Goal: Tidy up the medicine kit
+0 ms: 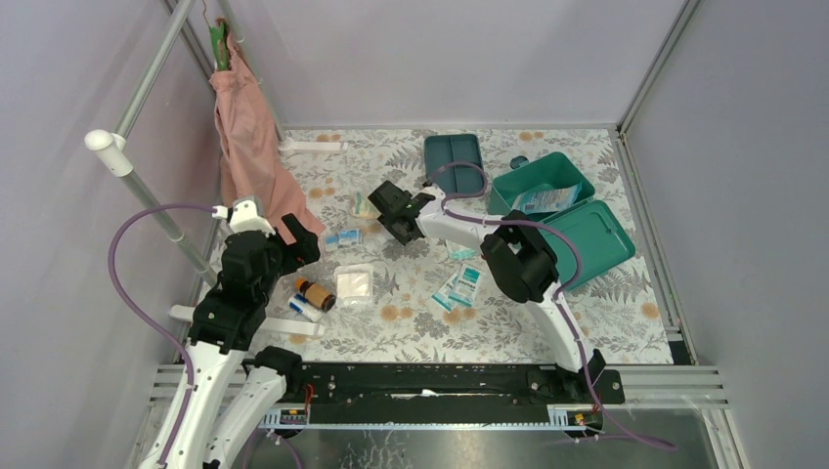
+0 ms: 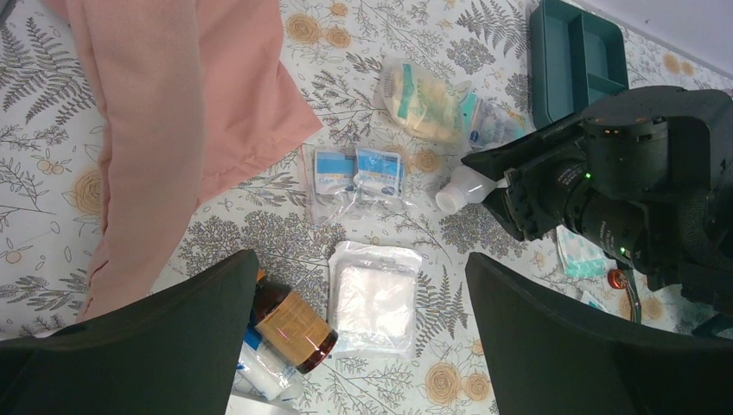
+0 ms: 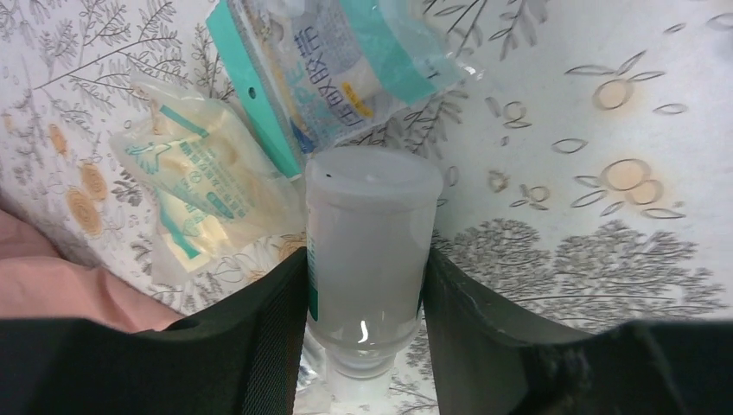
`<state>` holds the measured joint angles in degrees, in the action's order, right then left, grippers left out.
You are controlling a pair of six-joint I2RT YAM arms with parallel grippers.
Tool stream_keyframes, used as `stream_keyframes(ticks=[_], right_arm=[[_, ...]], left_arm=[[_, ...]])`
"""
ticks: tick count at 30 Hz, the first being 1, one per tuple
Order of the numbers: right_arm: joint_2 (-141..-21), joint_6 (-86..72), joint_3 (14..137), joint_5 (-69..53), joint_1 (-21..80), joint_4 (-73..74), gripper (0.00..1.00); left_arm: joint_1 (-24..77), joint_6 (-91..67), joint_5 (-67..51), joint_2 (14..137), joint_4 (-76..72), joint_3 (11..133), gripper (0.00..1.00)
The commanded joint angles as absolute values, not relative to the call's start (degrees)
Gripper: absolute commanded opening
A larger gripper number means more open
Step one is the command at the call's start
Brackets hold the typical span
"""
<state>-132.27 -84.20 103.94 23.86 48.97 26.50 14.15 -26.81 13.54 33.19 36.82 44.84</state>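
Medicine kit, a teal-green rectangular plastic box with its hinged lid open, sits toward the top view's upper right. Nearest, the left gripper hangs spread above a sealed white gauze pack. Farther, the right gripper is clamped on a translucent round plastic bottle; its slick body may twist loose during carrying. Beyond, a clear pouch carries Chinese lettering on blue, which I cannot read.

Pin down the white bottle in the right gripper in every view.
Top external: hidden beneath the right gripper, mid-table.
Left wrist: bottle right of centre, sticking out of that gripper.
Right wrist: bottle dead centre, clamped in the gripper.
Landmark: the yellow packet beside it.
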Motion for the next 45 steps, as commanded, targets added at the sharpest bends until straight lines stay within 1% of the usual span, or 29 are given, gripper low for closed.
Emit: stream_keyframes(ticks=[1, 3, 5, 8, 10, 15, 19, 22, 25, 29, 35, 40, 42, 45], right_arm=[[-126.45, -75.13, 98.83, 31.61, 49.40, 26.57, 0.45], [-121.38, -67.25, 94.84, 29.96, 49.16, 20.40, 0.44], [-117.20, -57.88, 91.96, 23.38, 48.14, 15.50, 0.45], [-111.30, -50.21, 88.46, 17.01, 46.64, 13.01, 0.45], [-106.92, -47.91, 85.95, 13.86, 44.91, 12.86, 0.44], [-94.12, -46.84, 78.87, 8.81, 36.44, 13.67, 0.38], [-84.99, -45.37, 74.95, 9.86, 28.97, 15.70, 0.37], [-81.13, -44.39, 73.24, 11.66, 22.94, 19.24, 0.37], [-80.04, -44.81, 70.57, 13.48, 17.70, 20.75, 0.36], [-82.72, -46.90, 68.36, 12.63, 12.27, 20.95, 0.34], [-90.37, -49.83, 69.18, 12.62, 9.82, 21.43, 0.34], [-95.65, -49.67, 72.13, 13.59, 9.16, 22.40, 0.41], [-97.05, -49.06, 73.41, 13.71, 9.05, 22.93, 0.47], [-97.62, -47.65, 75.02, 14.31, 9.05, 24.65, 0.58]], left_arm=[[14.06, -25.84, 14.13, 33.38, 35.13, 44.12, 0.99], [14.06, -25.84, 14.08, 33.55, 35.04, 44.12, 0.99], [14.06, -25.84, 14.10, 33.57, 35.03, 44.12, 0.99], [14.04, -25.84, 14.08, 33.65, 35.05, 44.17, 0.99], [14.06, -25.84, 14.14, 33.63, 35.01, 44.12, 0.99], [14.06, -25.84, 14.24, 33.79, 35.09, 44.12, 0.99], [14.06, -25.93, 14.20, 33.82, 35.04, 44.12, 0.99], [14.05, -25.93, 14.15, 33.92, 35.12, 44.12, 0.98], [14.06, -25.93, 14.28, 33.84, 35.15, 44.12, 0.99], [14.05, -25.93, 14.32, 33.77, 35.15, 44.12, 0.99], [14.06, -25.93, 14.26, 33.47, 35.13, 44.08, 0.99], [14.06, -25.94, 14.31, 33.47, 35.15, 44.04, 0.99], [14.06, -25.97, 14.29, 33.48, 35.15, 44.03, 0.99], [14.06, -25.98, 14.31, 33.48, 35.11, 44.03, 0.99]])
